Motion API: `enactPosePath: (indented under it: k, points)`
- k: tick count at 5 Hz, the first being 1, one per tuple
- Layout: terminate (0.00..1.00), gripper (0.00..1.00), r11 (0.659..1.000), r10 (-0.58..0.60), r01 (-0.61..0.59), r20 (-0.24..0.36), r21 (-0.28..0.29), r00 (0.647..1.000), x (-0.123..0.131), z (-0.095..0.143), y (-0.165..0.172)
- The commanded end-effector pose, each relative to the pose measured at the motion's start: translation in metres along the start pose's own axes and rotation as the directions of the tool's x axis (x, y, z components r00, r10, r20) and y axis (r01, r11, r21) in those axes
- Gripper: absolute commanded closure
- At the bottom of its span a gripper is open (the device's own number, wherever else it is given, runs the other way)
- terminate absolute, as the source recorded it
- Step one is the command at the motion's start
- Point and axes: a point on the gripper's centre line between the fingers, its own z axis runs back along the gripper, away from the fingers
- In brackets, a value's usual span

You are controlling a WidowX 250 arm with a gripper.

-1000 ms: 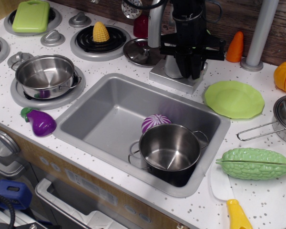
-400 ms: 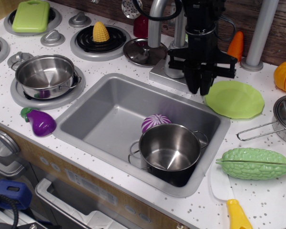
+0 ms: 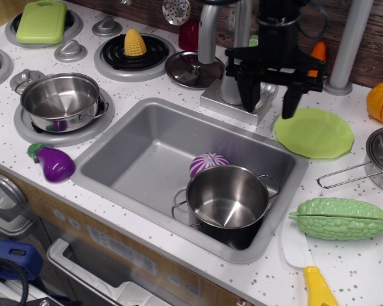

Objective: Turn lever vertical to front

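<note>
Observation.image: gripper (image 3: 270, 102) hung spread wide, grasping nothing, straddling lever (image 3: 266, 97) at worktop's back edge, behind sink (image 3: 115, 159). Step judged: approach. Next: lower, close, swing lever frontward.

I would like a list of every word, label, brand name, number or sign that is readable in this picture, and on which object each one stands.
None: no readable text shows anywhere in this view.
The black tool, the grey tap body, the steel pot in the sink and the green plate show no print.
The panel below the counter has faint marks, too blurred to read.
</note>
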Motion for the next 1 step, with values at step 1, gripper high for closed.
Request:
enactPosePath:
  k: [1]
  points:
    - [1.00,0.00,1.000,-0.026,0.027,0.092,0.000,0.995,0.0017,0.0230,-0.0023]
